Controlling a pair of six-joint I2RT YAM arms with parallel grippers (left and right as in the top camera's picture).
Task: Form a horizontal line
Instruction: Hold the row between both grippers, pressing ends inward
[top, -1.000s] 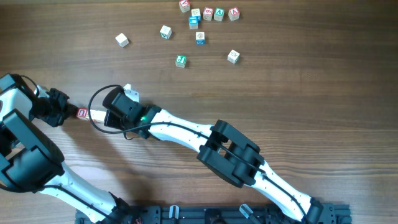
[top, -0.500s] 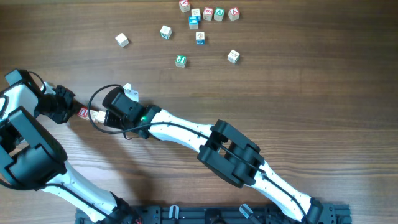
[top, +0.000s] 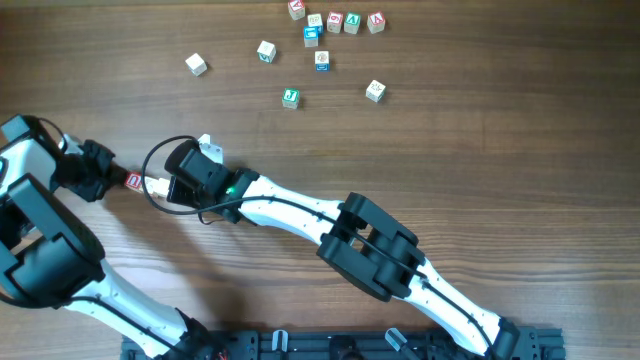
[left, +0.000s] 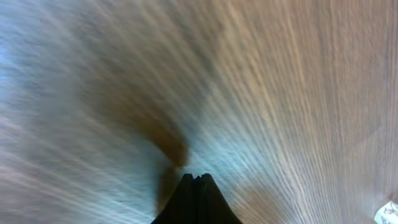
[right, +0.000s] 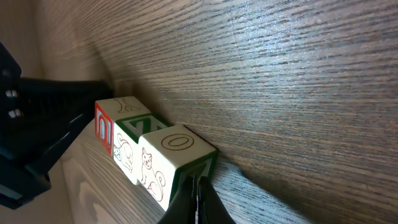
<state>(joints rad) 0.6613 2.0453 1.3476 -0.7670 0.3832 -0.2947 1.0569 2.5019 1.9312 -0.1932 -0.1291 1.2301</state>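
On the wooden table (top: 480, 130), near its left edge, the left gripper (left: 196, 190) and right gripper (right: 198, 196), both pinched shut and holding nothing, flank the horizontal line (right: 149, 152) of three touching cubes, with loose cubes (top: 321, 61) scattered well apart along the far edge.

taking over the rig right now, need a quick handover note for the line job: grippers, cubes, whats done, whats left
left gripper: shut, empty, at the row's end by the red-marked cube.
right gripper: shut, empty, tips against the opposite end.
row of three cubes: touching side by side on the table, between both grippers.
done: line looks formed.
left: probably back both arms off without nudging it. loose cubes lie apart, further up.
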